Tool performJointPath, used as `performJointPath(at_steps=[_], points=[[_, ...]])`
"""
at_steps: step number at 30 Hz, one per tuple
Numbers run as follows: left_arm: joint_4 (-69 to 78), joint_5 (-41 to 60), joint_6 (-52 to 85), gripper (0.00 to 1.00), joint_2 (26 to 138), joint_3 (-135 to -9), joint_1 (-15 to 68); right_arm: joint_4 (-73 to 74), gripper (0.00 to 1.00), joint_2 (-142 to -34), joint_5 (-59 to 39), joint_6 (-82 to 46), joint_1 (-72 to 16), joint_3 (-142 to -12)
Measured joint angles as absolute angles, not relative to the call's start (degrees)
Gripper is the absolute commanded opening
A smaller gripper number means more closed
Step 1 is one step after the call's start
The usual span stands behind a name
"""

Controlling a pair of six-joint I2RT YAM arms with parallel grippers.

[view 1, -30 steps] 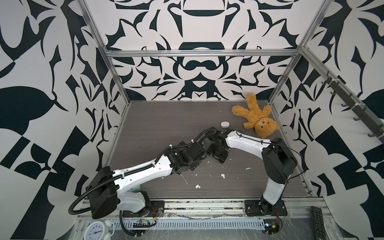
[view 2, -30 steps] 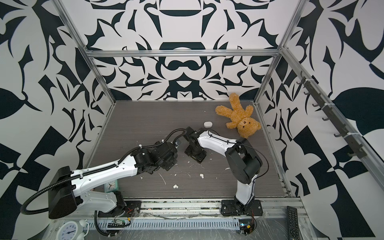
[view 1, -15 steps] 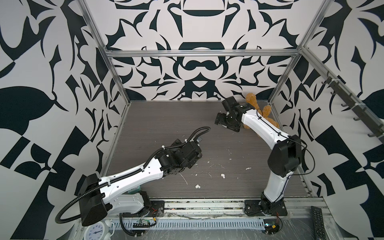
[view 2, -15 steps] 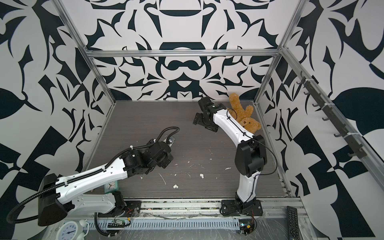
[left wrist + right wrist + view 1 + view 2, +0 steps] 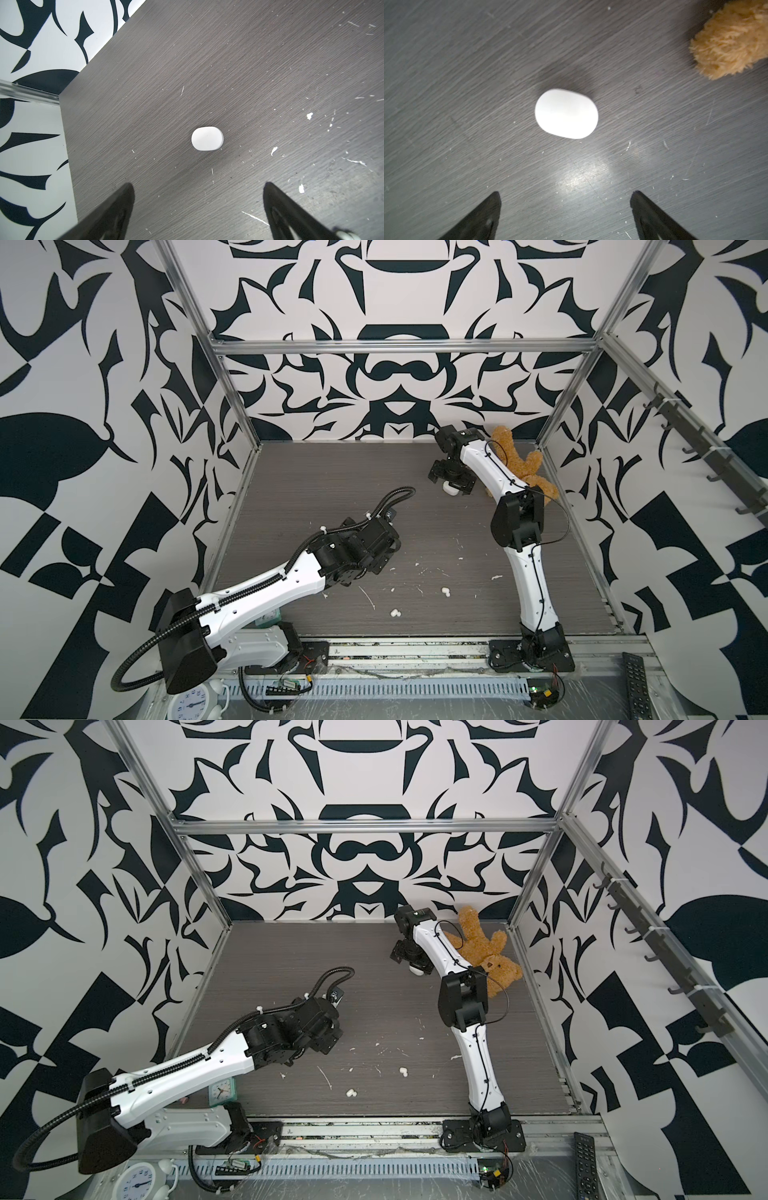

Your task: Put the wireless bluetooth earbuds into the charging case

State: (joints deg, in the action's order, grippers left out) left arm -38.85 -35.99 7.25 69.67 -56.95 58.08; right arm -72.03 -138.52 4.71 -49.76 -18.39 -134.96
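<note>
left fingers (image 5: 116, 207): spread wide, holding nothing, raised off the worktop (image 5: 249, 62); hidden under the arm's black wrist in both top views
right fingers (image 5: 483, 216): spread wide, holding nothing, hanging above the worktop (image 5: 446, 62) at the far right, over a case
left-side charging case (image 5: 207, 138): small white oval, looks closed, lying flat on the bare worktop ahead of the left fingers, not touching them; seen in the left wrist view only, the arm covers it in both top views
right-side charging case (image 5: 566, 113): white oval, looks closed, flat on the worktop ahead of the right fingers, apart from them; right wrist view slightly blurred; in both top views it peeks out just below the black gripper body (image 5: 449, 488) (image 5: 415, 970)
front-right earbud (image 5: 445, 591) (image 5: 403, 1072): tiny white two-lobed blob, loose on the worktop near the front, left of the right arm's lower link
front-left earbud (image 5: 395, 612) (image 5: 351, 1092): same kind, loose, closer to the front edge, apart from the other bud
earbuds vs cases: both buds outside, well apart from either case
teddy bear (image 5: 519, 464) (image 5: 482, 946): tan plush, far right corner, partly behind the right arm; one paw shows near the right-side case (image 5: 733, 39)
debris (image 5: 368, 597) (image 5: 274, 150): thin white flecks and streaks scattered over the front half of the worktop
remote control (image 5: 633, 680) (image 5: 586, 1160): black, off the worktop, front right
</note>
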Motion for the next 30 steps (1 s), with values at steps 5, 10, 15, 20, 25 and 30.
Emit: performJointPath(at_steps=[5,10,15,20,25,30], points=[[-38.83,-35.90,7.31,0.99,69.69,-56.53,58.08,-73.03,0.96,-141.51,3.86,-51.40,-16.05,-138.89],[-38.79,-35.90,7.29,0.99,69.67,-56.47,58.08,-73.34,0.95,-144.11,3.36,-51.79,-15.79,-141.78],[-38.76,-35.90,7.27,0.99,69.69,-56.01,58.08,-73.54,0.94,-147.09,2.70,-51.72,-16.23,-143.85],[-38.76,-35.90,7.27,0.99,69.69,-56.01,58.08,-73.69,0.90,-149.08,2.81,-51.70,-16.23,-144.83],[-38.76,-35.90,7.25,0.99,69.69,-56.01,58.08,-73.67,0.87,-149.34,3.01,-51.72,-16.21,-145.64],[-38.76,-35.90,7.22,0.99,69.71,-55.99,58.08,-73.43,0.85,-149.34,3.05,-51.72,-16.21,-147.04]])
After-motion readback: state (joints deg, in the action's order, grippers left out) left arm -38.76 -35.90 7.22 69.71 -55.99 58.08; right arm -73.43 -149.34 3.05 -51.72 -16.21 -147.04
